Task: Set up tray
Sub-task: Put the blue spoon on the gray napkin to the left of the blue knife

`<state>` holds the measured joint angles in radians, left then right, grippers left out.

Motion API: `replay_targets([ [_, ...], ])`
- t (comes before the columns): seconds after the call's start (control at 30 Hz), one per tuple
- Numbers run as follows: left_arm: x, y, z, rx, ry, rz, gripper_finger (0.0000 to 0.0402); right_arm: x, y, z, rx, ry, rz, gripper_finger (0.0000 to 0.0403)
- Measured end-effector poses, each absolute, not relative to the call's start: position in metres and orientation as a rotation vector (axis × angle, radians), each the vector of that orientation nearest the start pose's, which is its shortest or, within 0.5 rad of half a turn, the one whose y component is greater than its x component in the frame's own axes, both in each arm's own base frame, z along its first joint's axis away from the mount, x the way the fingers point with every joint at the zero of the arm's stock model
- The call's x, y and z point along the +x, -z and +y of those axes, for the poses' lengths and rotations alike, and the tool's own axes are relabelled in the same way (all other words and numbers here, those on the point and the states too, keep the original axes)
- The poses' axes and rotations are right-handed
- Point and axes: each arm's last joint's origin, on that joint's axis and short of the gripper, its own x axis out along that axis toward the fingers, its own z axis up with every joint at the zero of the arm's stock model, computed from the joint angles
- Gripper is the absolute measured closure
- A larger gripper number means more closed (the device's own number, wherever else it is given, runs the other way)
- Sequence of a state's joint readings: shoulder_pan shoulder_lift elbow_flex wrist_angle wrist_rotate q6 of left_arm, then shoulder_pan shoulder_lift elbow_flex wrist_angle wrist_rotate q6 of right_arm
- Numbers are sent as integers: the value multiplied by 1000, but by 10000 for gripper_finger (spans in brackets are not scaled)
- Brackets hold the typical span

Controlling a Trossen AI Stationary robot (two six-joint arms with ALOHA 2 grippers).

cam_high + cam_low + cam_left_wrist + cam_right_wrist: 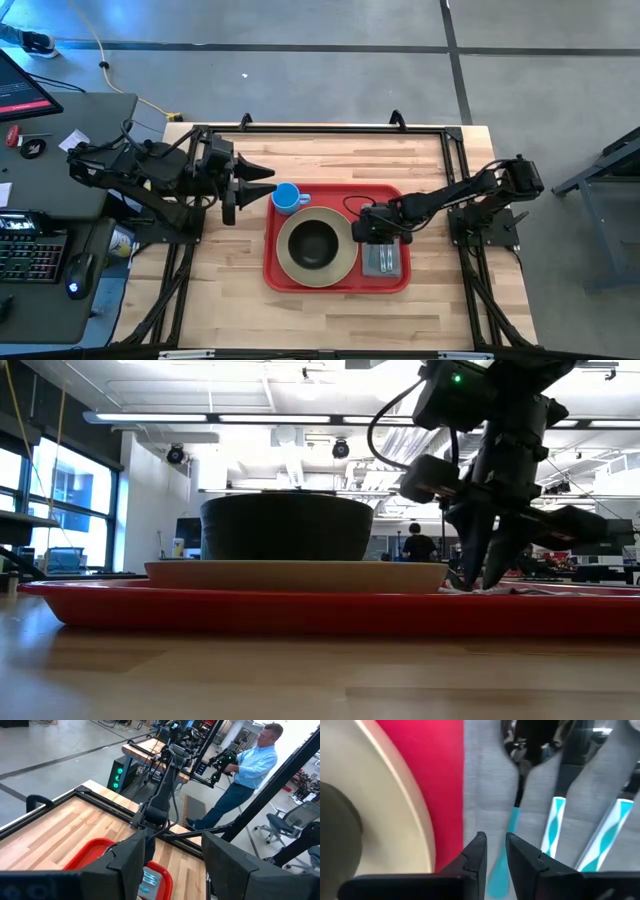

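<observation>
The red tray point(283, 280) lies mid-table. On it are a beige plate point(292, 262) carrying a dark bowl point(314, 243), a blue cup point(287, 198) in its far-left corner, and a grey napkin point(382, 260) on its right side. Three pieces of teal-handled cutlery lie on the napkin; the spoon point(530, 740) is the one nearest the plate. My right gripper point(379, 238) point(496, 842) reaches down onto the napkin, fingers nearly together around the spoon's handle. My left gripper point(264, 182) point(175, 870) is open and hovers just left of the cup, not touching it. My right gripper has the spoon's teal handle point(510, 826) near its free end between its two fingers, which lie close on either side of it. The fingers point(470, 565) come from above, pointing down onto the napkin. The spoon lies flat on the napkin beside the other cutlery.
Black frame rails point(320, 130) run around the tabletop. Bare wood point(330, 320) lies near the tray's near side and far side. A desk with a keyboard and mouse point(40, 250) stands off the table's left. A person in a blue shirt point(245, 775) stands beyond the table.
</observation>
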<state>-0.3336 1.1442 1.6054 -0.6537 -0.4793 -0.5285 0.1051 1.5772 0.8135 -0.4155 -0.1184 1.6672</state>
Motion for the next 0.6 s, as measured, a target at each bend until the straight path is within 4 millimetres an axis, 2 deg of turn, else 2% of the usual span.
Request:
replay_targets([
  [0.17, 189, -489, -51, -450, -188, 134, 174, 276, -153, 32, 1444, 817, 1027, 341],
  [0.6, 189, -488, -51, -446, -190, 144, 174, 272, -151, 30, 1384, 886, 1014, 381],
])
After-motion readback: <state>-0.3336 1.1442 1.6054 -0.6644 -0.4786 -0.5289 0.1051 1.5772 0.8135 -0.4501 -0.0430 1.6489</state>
